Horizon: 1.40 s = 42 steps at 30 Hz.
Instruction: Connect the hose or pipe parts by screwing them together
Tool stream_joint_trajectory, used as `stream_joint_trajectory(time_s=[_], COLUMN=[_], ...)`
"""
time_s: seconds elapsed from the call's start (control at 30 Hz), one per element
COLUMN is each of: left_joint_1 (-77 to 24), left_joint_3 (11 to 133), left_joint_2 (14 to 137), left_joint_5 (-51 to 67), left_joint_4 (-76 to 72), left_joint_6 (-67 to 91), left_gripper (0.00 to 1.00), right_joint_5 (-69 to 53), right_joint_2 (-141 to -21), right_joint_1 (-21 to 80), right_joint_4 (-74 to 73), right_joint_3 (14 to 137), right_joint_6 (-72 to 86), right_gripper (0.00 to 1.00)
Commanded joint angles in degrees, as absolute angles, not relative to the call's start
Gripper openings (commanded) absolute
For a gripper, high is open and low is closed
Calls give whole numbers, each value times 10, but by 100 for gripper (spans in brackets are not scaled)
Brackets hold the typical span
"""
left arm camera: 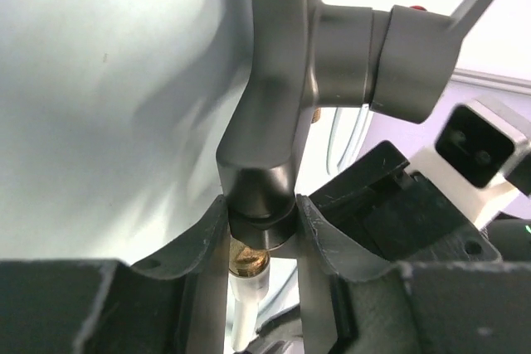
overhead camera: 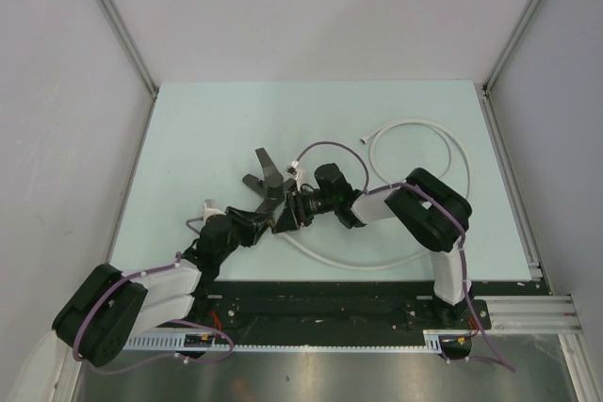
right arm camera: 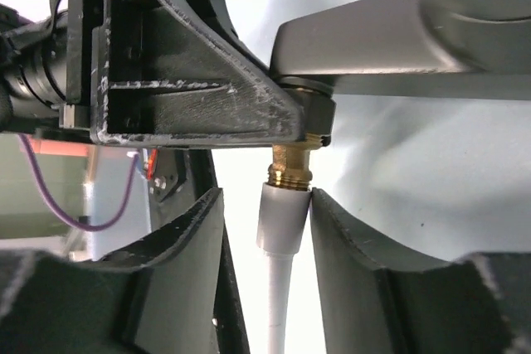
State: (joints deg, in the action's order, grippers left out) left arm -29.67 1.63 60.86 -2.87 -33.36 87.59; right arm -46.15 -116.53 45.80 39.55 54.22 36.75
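Tap fitting (overhead camera: 267,176) mid table (overhead camera: 188,138) seen overhead, white hose (overhead camera: 415,121) looped toward the right edge. Left wrist: left gripper (left arm camera: 261,213) clamped on the fitting's dark end. Right wrist: right gripper (right arm camera: 267,196) parted around the hose, one finger touching, below brass thread (right arm camera: 290,163).

Top view: the join of hose (overhead camera: 419,123) and tap fitting (overhead camera: 267,174) was hidden between left gripper (overhead camera: 273,204) and right gripper (overhead camera: 294,214), and the threads were too small to read.
Left wrist view: the fitting's top and lever tip were cut off, and the hose left the bottom edge.
Right wrist view: the fitting body was blurred and cropped at top and right. How far the thread had engaged could not be told.
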Motion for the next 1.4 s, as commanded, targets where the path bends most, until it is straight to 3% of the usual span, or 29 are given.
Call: stream_joint_trajectory(time_s=[0.0,0.1,0.27,0.43,0.6,1.0,1.37], left_joint_1=[-307,-306,-306,-307,-307,-307,-306], left_joint_3=[-30,-26,-25,-25,-19,-22,-26], left_joint_2=[603,605,605,604,606,606,609], left_joint_5=[4,8,10,10,13,16,16], left_joint_4=[-373,-373,-373,-373,-374,-373,-373], left_joint_6=[880,879,879,880,879,882,882], left_gripper=[0,0,0,0,0,0,0], right_joint_5=[-397,-308,-73,148,279,394,426], right_joint_2=[-1052,-1008,-963,-962,-990,-1076,-1122], right_joint_1=[491,515,583,666,745,800,818], right_joint_4=[304,218,123,106,124,202,250], right_joint_3=[562,562,562,562,561,562,562], right_joint_6=[235,141,3,-127,-224,-299,-322], right_gripper=[53,65,74,75,75,67,58])
